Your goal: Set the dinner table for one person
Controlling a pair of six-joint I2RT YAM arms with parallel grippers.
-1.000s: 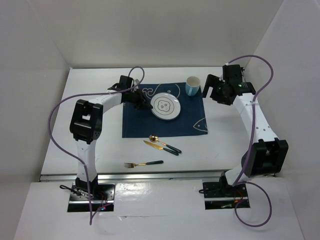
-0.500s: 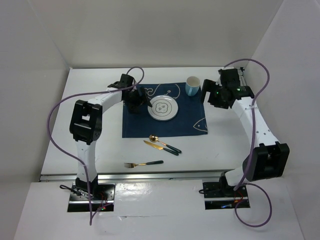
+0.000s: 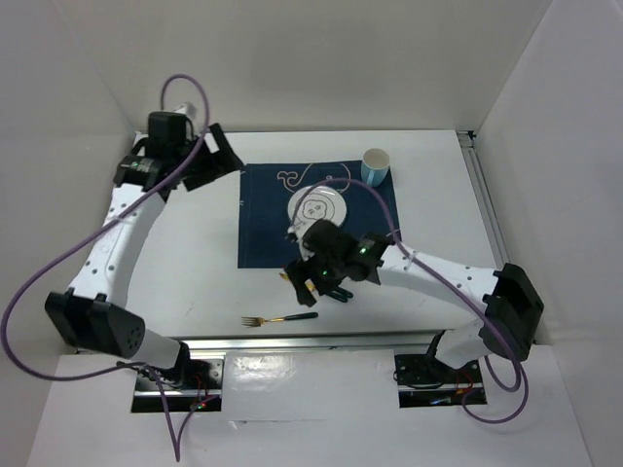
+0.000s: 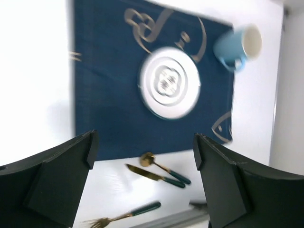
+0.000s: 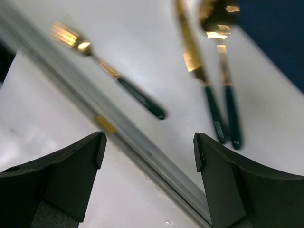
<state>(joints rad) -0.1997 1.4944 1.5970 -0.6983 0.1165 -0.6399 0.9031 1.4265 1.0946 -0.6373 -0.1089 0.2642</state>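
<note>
The white dinner table (image 3: 195, 253) carries a navy placemat (image 3: 261, 238) with a white plate (image 3: 316, 206) in its middle and a blue cup (image 3: 375, 165) at its far right corner. My left gripper (image 3: 226, 156) hangs open and empty high over the table's far left, looking down on the plate (image 4: 169, 81) and cup (image 4: 237, 45). My right gripper (image 3: 304, 279) is open just above the gold knife (image 5: 199, 76) and spoon (image 5: 223, 71), which have green handles and lie side by side in front of the placemat. A matching fork (image 3: 280, 318) lies nearer the front edge.
A metal rail (image 5: 118, 133) runs along the table's front edge, just past the fork (image 5: 109, 76). White walls close in the back and both sides. The right arm stretches across the front right of the table.
The left gripper opened, left the plate on the placemat and pulled back up to the far left. The right arm swung from beside the cup down to the knife and spoon.
</note>
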